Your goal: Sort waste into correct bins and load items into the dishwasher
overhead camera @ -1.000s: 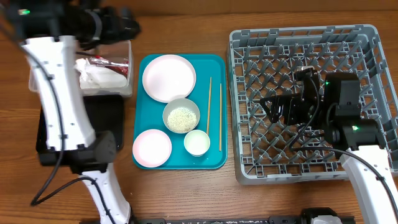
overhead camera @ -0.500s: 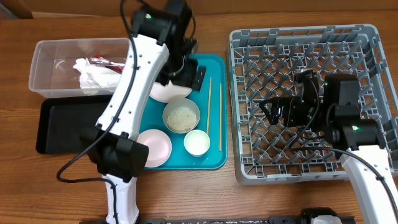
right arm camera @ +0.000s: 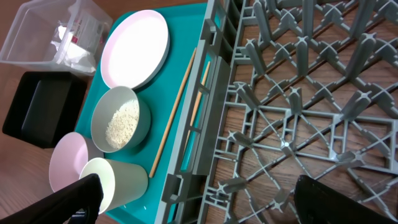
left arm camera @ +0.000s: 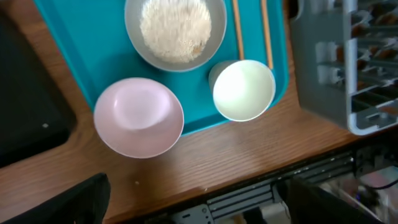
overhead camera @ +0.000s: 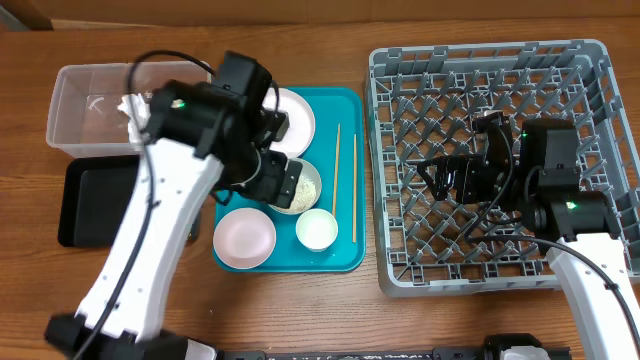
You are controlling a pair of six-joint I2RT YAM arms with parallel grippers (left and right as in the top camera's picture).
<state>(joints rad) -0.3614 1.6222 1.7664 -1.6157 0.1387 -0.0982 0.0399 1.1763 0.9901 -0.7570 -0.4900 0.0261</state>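
Observation:
My left gripper (overhead camera: 272, 180) hangs open and empty over the teal tray (overhead camera: 345, 255), beside the bowl of white rice (overhead camera: 305, 185); in the left wrist view its open fingers (left arm camera: 199, 208) frame the table's front edge. On the tray are the large plate (overhead camera: 295, 120), small pink bowl, small empty bowl (overhead camera: 317, 230) and two chopsticks (overhead camera: 337, 165). The napkin (right arm camera: 71, 53) and red-and-white wrapper (right arm camera: 84, 28) lie in the clear tub (overhead camera: 75, 110). The black tray (overhead camera: 90, 200) lies in front of the tub. My right gripper (overhead camera: 440, 175) is open and empty over the grey rack (overhead camera: 490, 60).
The rack's near wall (right arm camera: 211, 124) stands right beside the teal tray's right edge and the chopsticks (right arm camera: 174, 112). My left arm (overhead camera: 150, 240) crosses over the black tray and hides part of the tub. Bare wood lies in front of the tray.
My left arm has swung from the clear tub, across the large plate, to above the rice bowl. The tub is partly covered. The right arm has not moved.

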